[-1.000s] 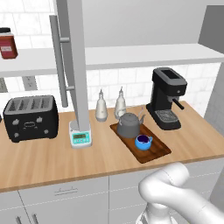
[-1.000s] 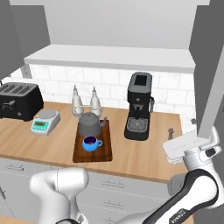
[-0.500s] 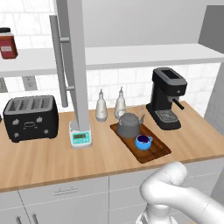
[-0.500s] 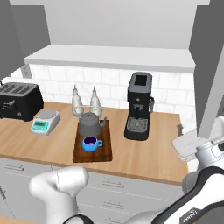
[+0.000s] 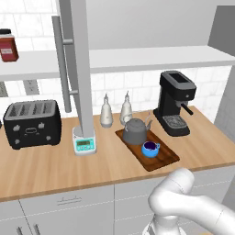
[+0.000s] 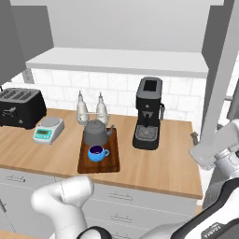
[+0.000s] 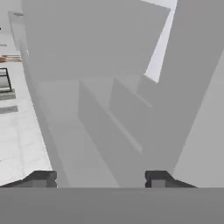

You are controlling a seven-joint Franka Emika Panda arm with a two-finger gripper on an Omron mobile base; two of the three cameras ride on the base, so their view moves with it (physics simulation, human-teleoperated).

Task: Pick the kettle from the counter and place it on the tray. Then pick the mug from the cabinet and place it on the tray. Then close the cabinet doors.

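In the left base view the kettle (image 5: 134, 131) and the mug (image 5: 149, 148) both stand on the tray (image 5: 167, 158), which lies toward the front edge of the counter (image 5: 55, 167), right of its middle; one of the cabinet doors (image 5: 79, 69) juts out edge-on over the scale, its bar handle (image 5: 61, 64) facing left. In the right base view the tray (image 6: 112, 163) holds the kettle (image 6: 96, 132) at its back end and the mug (image 6: 97, 153) nearer the front edge, while the arm reaches beyond the counter's right corner toward the other open door (image 6: 219, 65). In the hand view the gripper (image 7: 99, 179) has its fingertips spread wide with nothing between them, facing flat grey panels that are probably that door, though the surface is too plain to be sure. The door should swing as a stiff, light, smooth panel; a push on its face near the free edge, or a hold on the bar handle, looks soundest.
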